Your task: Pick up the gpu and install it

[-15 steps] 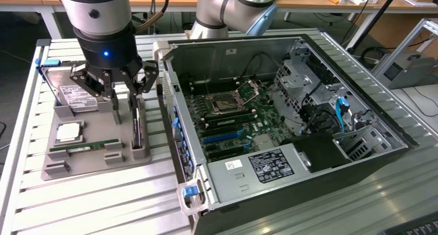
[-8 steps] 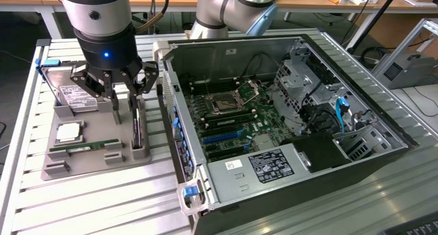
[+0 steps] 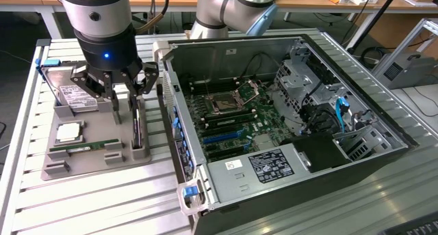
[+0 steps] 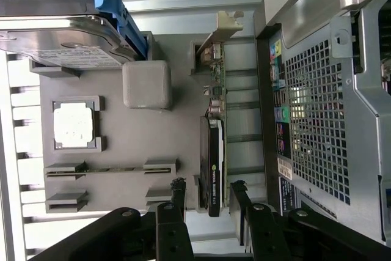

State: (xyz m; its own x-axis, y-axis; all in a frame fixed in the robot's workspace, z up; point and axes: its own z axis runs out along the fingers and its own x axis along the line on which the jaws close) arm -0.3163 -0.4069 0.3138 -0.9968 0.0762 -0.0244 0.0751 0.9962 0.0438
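The gpu (image 3: pixel 137 128) stands on edge in a slot of the grey holder tray (image 3: pixel 89 165), just beside the open PC case (image 3: pixel 274 117). In the wrist view the gpu (image 4: pixel 215 145) shows its green board edge, a dark cooler and a silver bracket at the far end. My gripper (image 3: pixel 128 108) hangs right over it, open. Its two black fingers (image 4: pixel 178 192) straddle the card's dark end with a gap on each side. Nothing is held between them.
The holder tray (image 4: pixel 159 132) also carries a hard drive (image 3: pixel 72 91) with a blue bracket, a CPU (image 3: pixel 68 132) and a RAM stick (image 3: pixel 85 147). The case's motherboard (image 3: pixel 229 117) lies exposed. A second robot arm (image 3: pixel 233 9) stands behind the case.
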